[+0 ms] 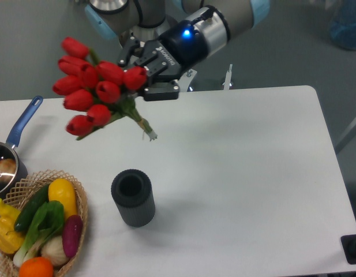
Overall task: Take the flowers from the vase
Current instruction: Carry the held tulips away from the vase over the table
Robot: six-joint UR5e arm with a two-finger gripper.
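**Flowers held in the air, clear of the vase**

Fixed camera: the gripper (144, 86) hangs above the far left part of the white table (241, 173), its black fingers (160, 92) closed around the flowers (97, 92) just below the heads. The bunch is tilted, with the red buds fanning out up and to the left and the green stems pointing down and to the right. The cut ends of the stems hang free above the tabletop, touching nothing. A blue light glows on the gripper's wrist.

The vase (132, 197) stands upright on the table, well below the bunch and apart from it. Its round mouth is open and dark, and its ribbed grey wall faces the camera.

To the left of the vase, at the table's near corner, sits a wicker basket (79, 199) holding vegetables (42, 228) in yellow, green, purple and orange. Behind the basket, at the left edge of the view, is a saucepan (10, 156) with a blue handle that points up and away; something pale lies inside it, too small to make out.
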